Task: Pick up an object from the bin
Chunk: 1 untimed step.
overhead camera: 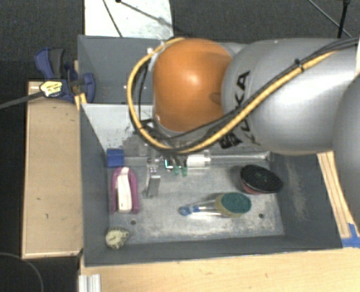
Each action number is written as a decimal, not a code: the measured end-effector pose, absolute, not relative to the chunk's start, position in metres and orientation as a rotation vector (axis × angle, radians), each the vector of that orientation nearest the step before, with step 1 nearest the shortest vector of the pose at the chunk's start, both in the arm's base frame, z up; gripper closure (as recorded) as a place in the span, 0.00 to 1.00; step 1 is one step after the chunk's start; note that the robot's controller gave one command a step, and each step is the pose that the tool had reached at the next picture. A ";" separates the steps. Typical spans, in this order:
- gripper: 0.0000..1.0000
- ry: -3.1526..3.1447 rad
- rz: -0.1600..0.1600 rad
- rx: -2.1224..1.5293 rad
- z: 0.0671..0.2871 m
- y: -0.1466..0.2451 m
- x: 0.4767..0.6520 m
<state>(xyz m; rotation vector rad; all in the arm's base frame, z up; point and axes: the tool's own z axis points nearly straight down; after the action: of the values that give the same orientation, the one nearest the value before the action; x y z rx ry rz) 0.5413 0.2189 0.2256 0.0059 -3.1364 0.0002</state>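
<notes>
Grey metal bin (301, 239), gripper (166, 163) low under the arm's orange cover at the back middle, released or clenched cannot be told, small white cylinder (198, 160) just beside it, purple-and-white item (123, 190) left, teal-headed brush (219, 205) and black disc (261, 179) right

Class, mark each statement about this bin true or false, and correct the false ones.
1. A dark round disc lies toward the right of the bin. True.
2. The pink and white object lies at the right. False: it lies at the left, just below a small blue block.
3. A pale crumpled lump sits in the near left corner. True.
4. The green-headed brush leans upright against a wall. False: it lies flat on the floor.
</notes>
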 end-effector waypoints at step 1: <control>0.00 -2.917 0.000 1.170 0.072 0.249 0.573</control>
<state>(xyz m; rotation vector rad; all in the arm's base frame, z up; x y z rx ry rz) 0.5726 0.2490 0.0720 1.1700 -2.9165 0.0003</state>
